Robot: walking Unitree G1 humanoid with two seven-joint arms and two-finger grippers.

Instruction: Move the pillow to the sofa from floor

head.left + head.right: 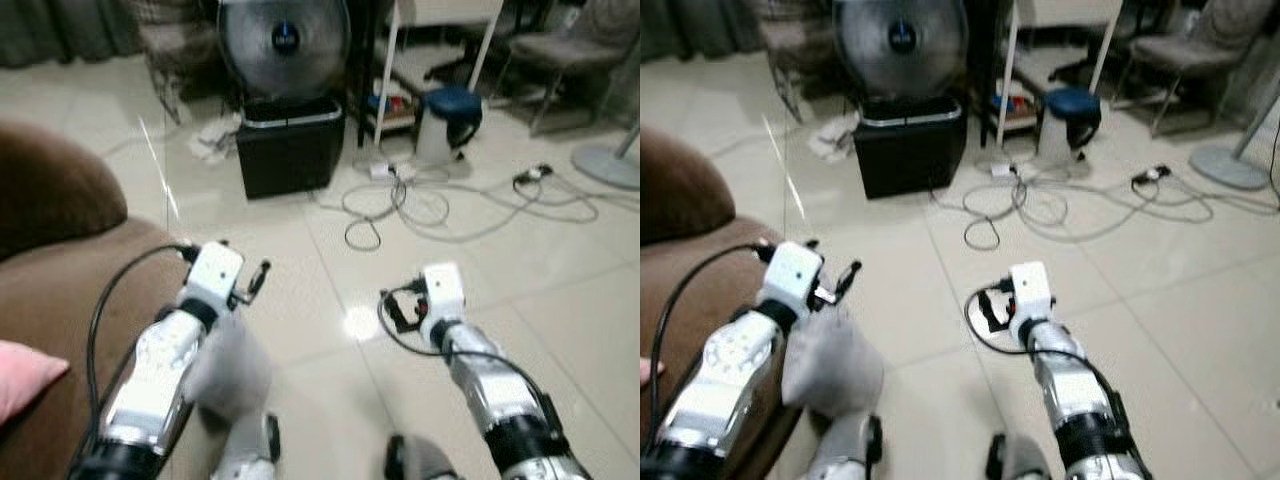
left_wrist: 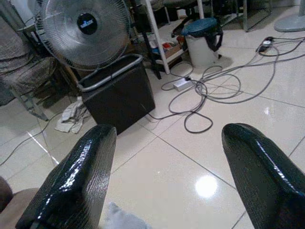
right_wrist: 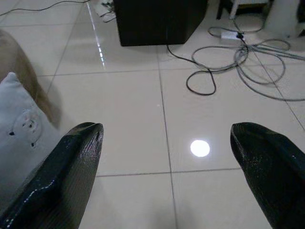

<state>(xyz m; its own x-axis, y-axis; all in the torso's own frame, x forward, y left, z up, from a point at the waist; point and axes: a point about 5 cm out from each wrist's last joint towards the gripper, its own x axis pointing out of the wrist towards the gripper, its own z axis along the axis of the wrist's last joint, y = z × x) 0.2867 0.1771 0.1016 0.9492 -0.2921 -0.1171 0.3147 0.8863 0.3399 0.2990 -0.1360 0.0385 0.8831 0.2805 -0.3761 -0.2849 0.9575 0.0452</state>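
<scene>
Beside the brown sofa, grey pillow on the floor at six o'clock; both grippers' fingers spread wide, empty; left gripper and right gripper should drop lower and straddle it.

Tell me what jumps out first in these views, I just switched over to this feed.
Both silver arms reach out over the glossy tile floor, the left gripper and the right gripper each open and holding nothing. A grey pillow lies on the floor under the left arm, against the brown sofa. Ahead stand a big fan on a black bin and tangled cables.
</scene>
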